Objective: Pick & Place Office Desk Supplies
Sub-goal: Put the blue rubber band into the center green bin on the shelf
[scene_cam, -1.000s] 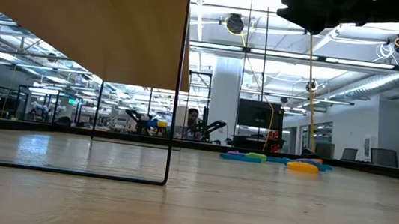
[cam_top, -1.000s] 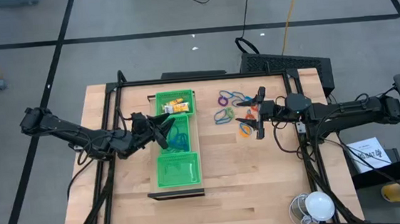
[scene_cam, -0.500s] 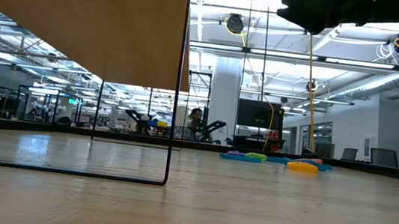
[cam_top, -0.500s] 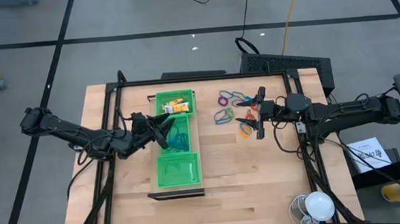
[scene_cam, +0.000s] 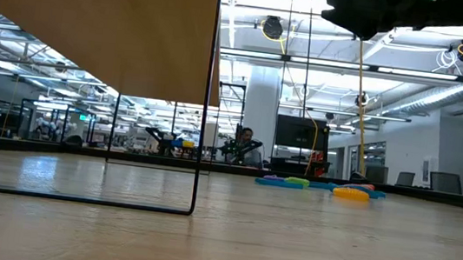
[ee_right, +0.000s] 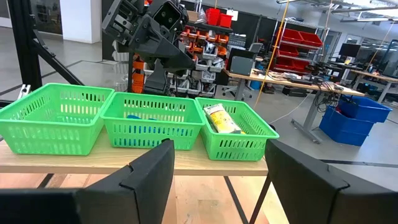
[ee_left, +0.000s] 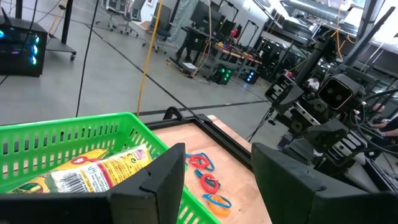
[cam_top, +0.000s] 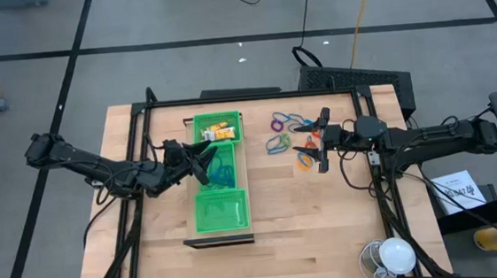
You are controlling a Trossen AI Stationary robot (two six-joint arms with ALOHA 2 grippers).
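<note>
Two arms: both over the worktop (cam_top: 309, 232), neither carrying anything that I can see.
Left gripper (cam_top: 204, 161): hangs at the green tray (cam_top: 219, 184), by its middle compartment; jaws spread apart with nothing between them in the left wrist view, where two fingers frame a gap. Placement suggests it is posted at the drop point, perhaps to tidy what lands there.
Right gripper (cam_top: 322, 142): sits just beside the loose supplies, on their right-arm side; jaws spread wide and empty in the right wrist view. Pose reads as a lined-up pick, not yet committed.
Desk supplies (cam_top: 288, 134): thin loops in blue, purple, green and orange-red lie scattered on bare wood between tray and right gripper, apart from the tray. Low view shows them as a flat coloured row (scene_cam: 321, 187).
Already sorted: yellow packets (cam_top: 219, 130) fill the far tray compartment; blue loops (cam_top: 223, 171) appear to lie in the middle one, though the view is too small to be sure. Near compartment looks bare.
Judgement: sorting by kind, part way through; most loops remain outside.
Risk: loops are thin and flat, so a pinch may slip.
</note>
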